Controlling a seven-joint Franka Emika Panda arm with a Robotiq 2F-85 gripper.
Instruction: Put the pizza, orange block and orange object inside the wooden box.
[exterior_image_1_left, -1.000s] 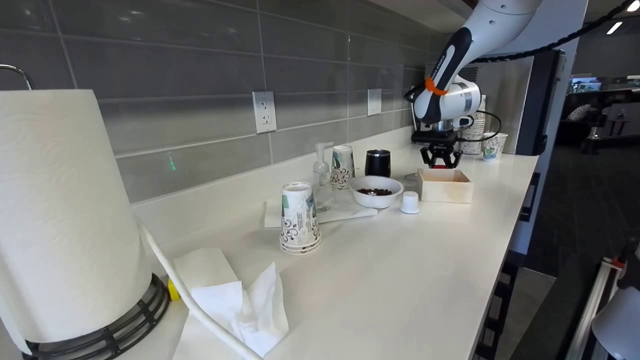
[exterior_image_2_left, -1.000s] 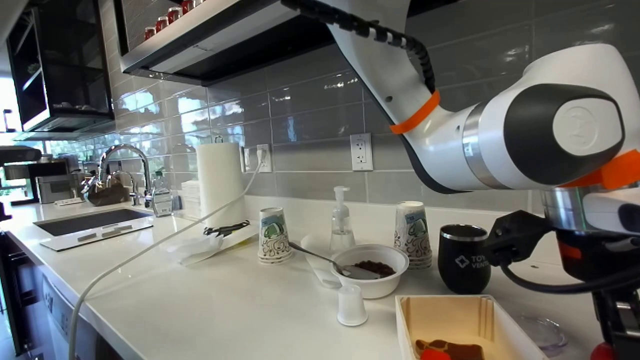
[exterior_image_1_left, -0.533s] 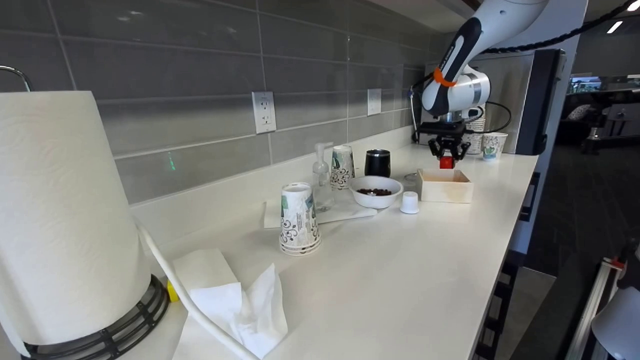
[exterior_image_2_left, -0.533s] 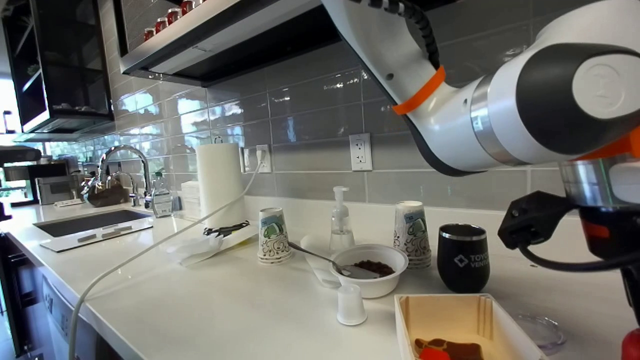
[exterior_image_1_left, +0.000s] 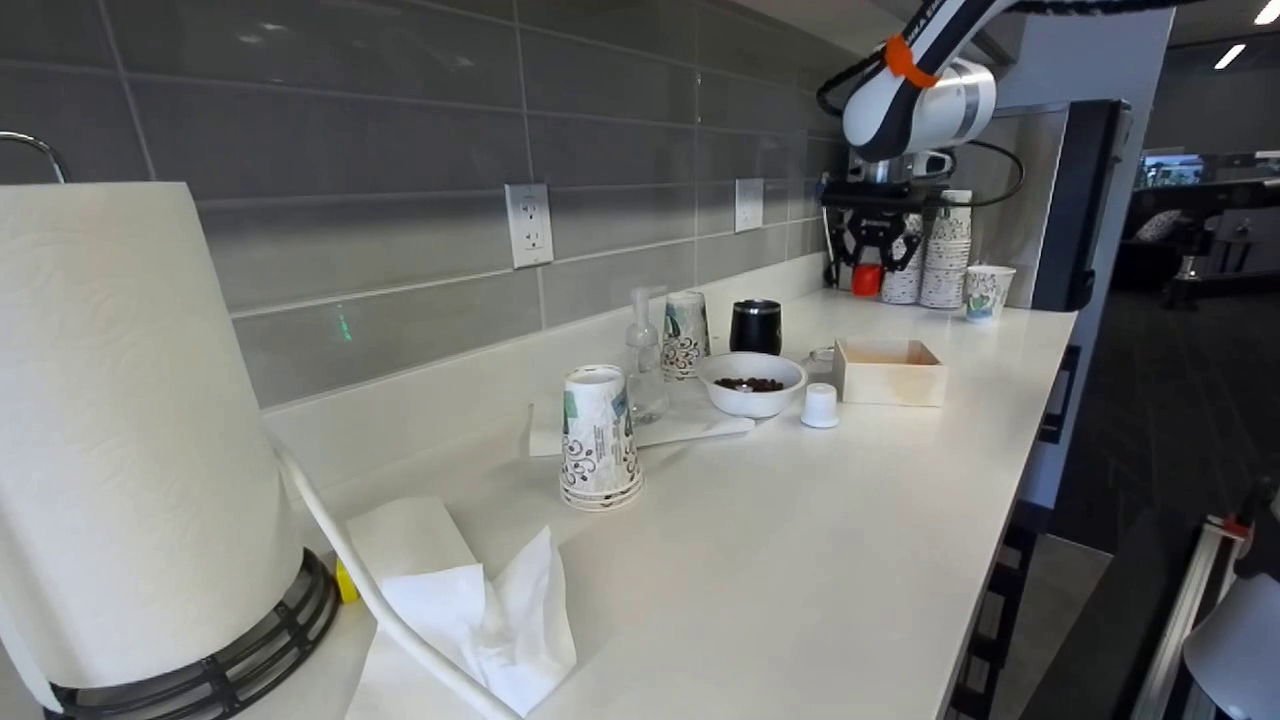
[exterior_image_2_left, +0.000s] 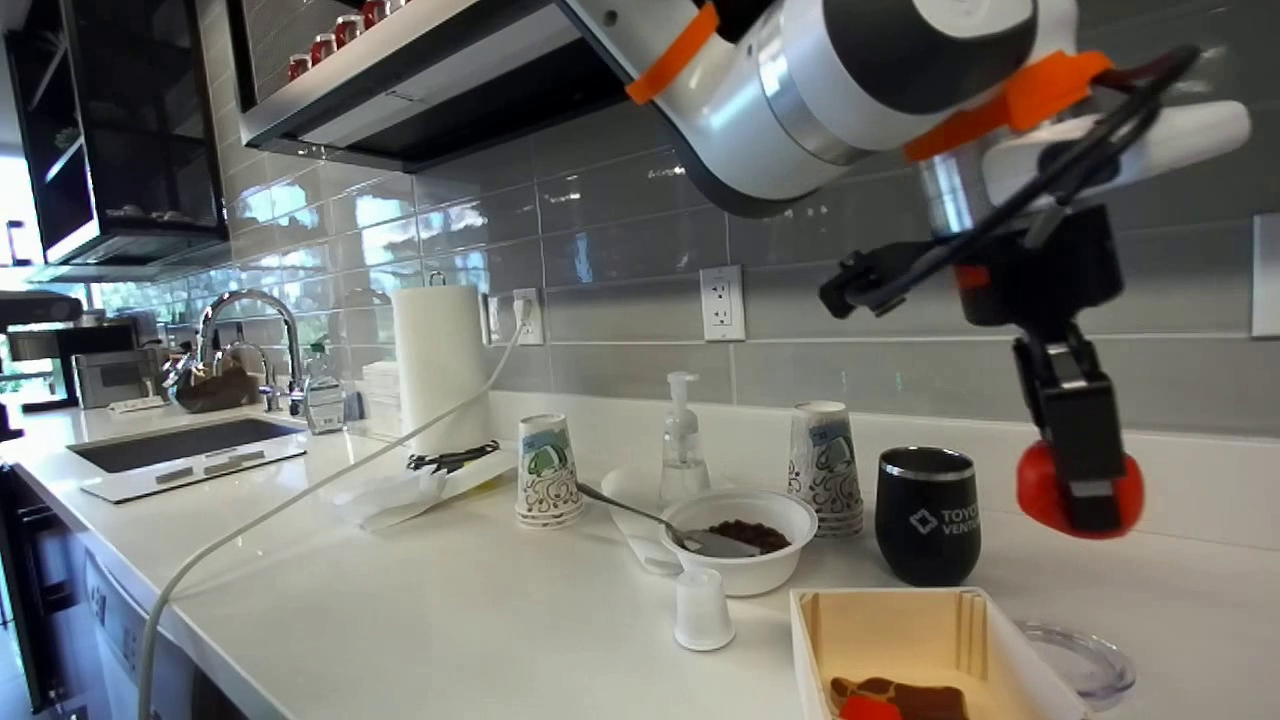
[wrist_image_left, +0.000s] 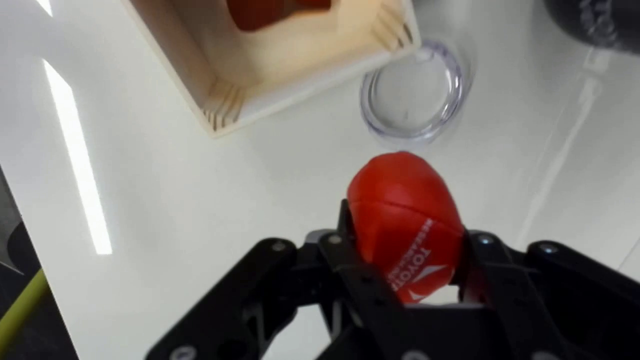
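Holding in the gripper (wrist_image_left: 407, 235) a red rounded object (wrist_image_left: 395, 200) with white lettering, readable as TOYOTA in the wrist view. Closed onto it from two sides with the jaws. Hanging in the air, with the gripper pointed downward, above the white counter (exterior_image_1_left: 800, 560) and outside of the wooden box (exterior_image_1_left: 890, 385).

In both exterior views, can see this box standing on the counter, lower than the gripper and to one side of it. In the wrist view, can see a part of the box ahead of the jaws, toward the upper left. Inside the box, thus below the gripper's level, can distinguish a flat brown-and-tan piece (exterior_image_2_left: 925, 700) and a red-orange block (exterior_image_2_left: 868, 709). Cannot tell if touching each other or only overlapping by the angle.

Straight ahead of the gripper in the wrist view, can find a clear round lid (wrist_image_left: 412, 92), just beside the box corner. Further ahead, to the right, can see a part of a black tumbler (wrist_image_left: 600, 25).

Lower than the gripper and well apart from it, to its left in an exterior view, can see also a white bowl (exterior_image_2_left: 750, 578) with dark bits (exterior_image_2_left: 755, 537) inside, and near this bowl a small white cup (exterior_image_2_left: 703, 612). Behind the gripper, in an exterior view, can notice stacked paper cups (exterior_image_1_left: 945, 265).
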